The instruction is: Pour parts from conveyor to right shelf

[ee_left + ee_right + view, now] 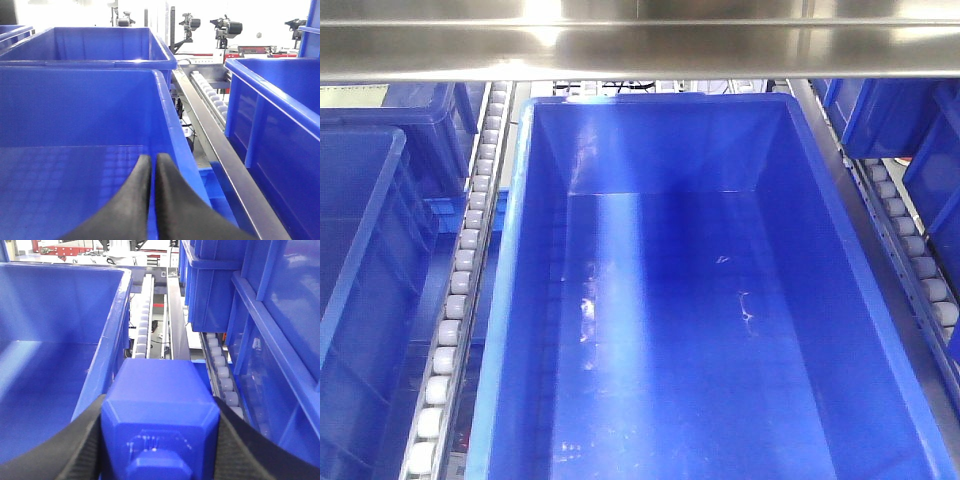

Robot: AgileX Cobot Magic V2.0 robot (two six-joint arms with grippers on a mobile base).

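Note:
A large blue bin (515, 300) fills the front view; its inside shows no parts. My right gripper (160, 401) is shut on a small blue box (160, 390), with the black fingers (75, 440) pressed on both its sides. It holds the box beside the right wall of the large bin (107, 350), above the gap to the roller track. My left gripper (153, 162) has its fingers almost together with nothing between them, over the inside of a blue bin (75, 110) near its right wall. No loose parts show. Neither gripper shows in the front view.
Roller tracks (460, 290) (220, 370) run along both sides of the large bin. More blue bins stand at the left (360, 260) and right (280, 340). A steel bar (640, 45) crosses overhead. A steel rail (220, 155) separates bins in the left wrist view.

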